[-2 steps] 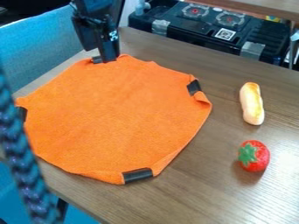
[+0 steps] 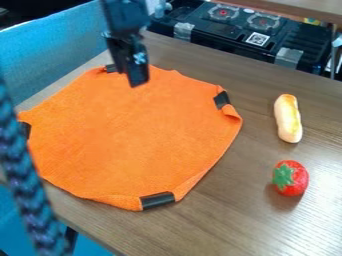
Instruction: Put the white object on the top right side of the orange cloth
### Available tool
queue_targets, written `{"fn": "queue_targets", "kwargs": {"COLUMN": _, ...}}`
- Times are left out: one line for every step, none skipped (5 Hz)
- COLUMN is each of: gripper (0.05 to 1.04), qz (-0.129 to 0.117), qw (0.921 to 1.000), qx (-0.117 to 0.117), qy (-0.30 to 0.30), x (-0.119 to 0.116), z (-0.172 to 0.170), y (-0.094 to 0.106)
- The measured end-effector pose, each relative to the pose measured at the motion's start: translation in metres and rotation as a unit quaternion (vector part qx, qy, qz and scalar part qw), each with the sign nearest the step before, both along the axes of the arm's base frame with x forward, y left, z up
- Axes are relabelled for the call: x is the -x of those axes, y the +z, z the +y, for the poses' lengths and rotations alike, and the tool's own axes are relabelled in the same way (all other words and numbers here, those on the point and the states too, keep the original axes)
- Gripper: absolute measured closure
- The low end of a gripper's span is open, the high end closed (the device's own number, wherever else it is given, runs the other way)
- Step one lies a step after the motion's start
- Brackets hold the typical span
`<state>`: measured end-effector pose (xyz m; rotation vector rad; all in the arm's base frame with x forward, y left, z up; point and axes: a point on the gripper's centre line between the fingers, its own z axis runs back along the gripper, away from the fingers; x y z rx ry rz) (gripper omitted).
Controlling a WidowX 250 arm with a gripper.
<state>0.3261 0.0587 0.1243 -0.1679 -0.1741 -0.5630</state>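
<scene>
- white object point(image 2: 288, 119): lying on the bare worktop point(image 2: 220, 220), right of the orange cloth point(image 2: 127, 135) in view, off the cloth
- gripper point(image 2: 137, 80): over the upper part of the cloth, well apart from the white object, which lies to its right and a bit lower in view; can't tell if it's open or shut
- strawberry point(image 2: 291, 178): on the worktop, near the white object, camera side
- label point(image 2: 257, 39): square black-and-white code on the black case point(image 2: 220, 32) behind the worktop
</scene>
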Motion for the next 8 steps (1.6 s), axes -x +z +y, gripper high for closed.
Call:
{"fn": "queue_targets", "kwargs": {"gripper": 0.083, "qz": -0.013, "qw": 0.9978, "qx": -0.041, "qy": -0.051, "x": 0.008, "z": -0.051, "y": -0.016}}
{"fn": "queue_targets", "kwargs": {"gripper": 0.083, "qz": -0.022, "qw": 0.9923, "qx": -0.071, "qy": -0.098, "x": 0.014, "z": -0.099, "y": -0.018}}
{"fn": "queue_targets", "kwargs": {"gripper": 0.083, "qz": -0.037, "qw": 0.9892, "qx": -0.129, "qy": -0.058, "x": 0.025, "z": -0.149, "y": -0.025}}
{"fn": "queue_targets", "kwargs": {"gripper": 0.083, "qz": -0.054, "qw": 0.9892, "qx": -0.129, "qy": -0.043, "x": 0.037, "z": -0.195, "y": -0.015}}
{"fn": "queue_targets", "kwargs": {"gripper": 0.083, "qz": -0.065, "qw": 0.992, "qx": -0.084, "qy": -0.068, "x": 0.047, "z": -0.244, "y": -0.003}}
{"fn": "queue_targets", "kwargs": {"gripper": 0.083, "qz": -0.055, "qw": 0.9936, "qx": -0.057, "qy": -0.081, "x": 0.057, "z": -0.268, "y": -0.002}}
{"fn": "queue_targets", "kwargs": {"gripper": 0.083, "qz": -0.046, "qw": 0.9945, "qx": -0.033, "qy": -0.088, "x": 0.064, "z": -0.282, "y": 0.001}}
{"fn": "queue_targets", "kwargs": {"gripper": 0.083, "qz": -0.03, "qw": 0.9943, "qx": -0.017, "qy": -0.101, "x": 0.075, "z": -0.291, "y": 0.0}}
